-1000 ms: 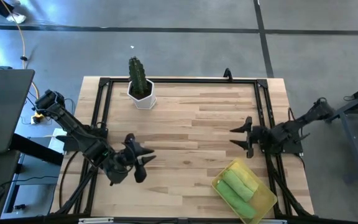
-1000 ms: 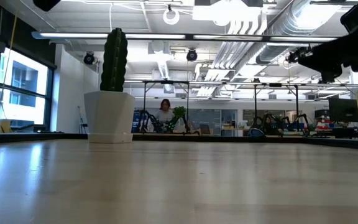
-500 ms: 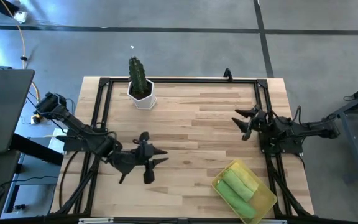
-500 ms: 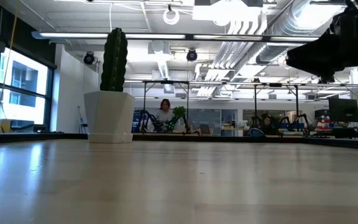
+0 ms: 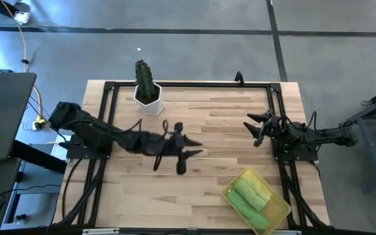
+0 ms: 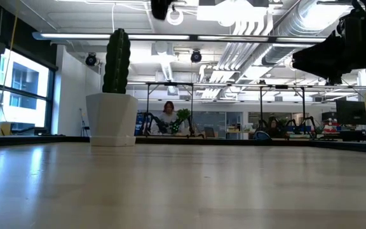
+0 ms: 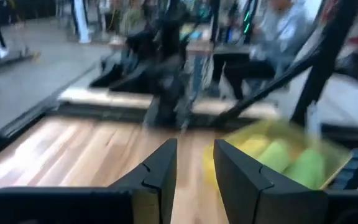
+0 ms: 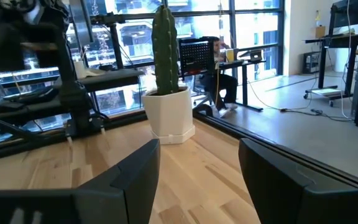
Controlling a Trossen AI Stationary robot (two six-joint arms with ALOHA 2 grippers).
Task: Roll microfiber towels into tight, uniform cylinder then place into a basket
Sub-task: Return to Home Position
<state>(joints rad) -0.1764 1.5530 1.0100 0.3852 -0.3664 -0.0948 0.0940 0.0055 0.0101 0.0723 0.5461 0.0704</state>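
The basket [image 5: 286, 207], a translucent yellow tray, stands at the table's near right. Three rolled microfiber towels lie in it side by side: a yellow one [image 5: 258, 183] and two lime green ones [image 5: 248, 194] [image 5: 243, 206]. My left gripper [image 5: 191, 149] hangs open over the middle of the table with nothing between its fingers; in the left wrist view the gripper [image 7: 194, 163] points toward the basket [image 7: 272, 152]. My right gripper [image 5: 252, 129] stands open and empty at the right edge, above the table; in the right wrist view the gripper [image 8: 197, 168] faces a cactus pot.
A white hexagonal pot with a cactus [image 5: 147, 91] stands at the far left of the table, also seen in the low view as the cactus pot [image 6: 113, 117]. A black frame [image 5: 188, 85] runs round the tabletop. People sit in the room beyond [image 6: 168, 114].
My left gripper has swung from the near left toward the table's middle and right, rolling as it went, and stays open. My right gripper rose and moved toward the far edge early on, then kept still. The towels and basket have not moved.
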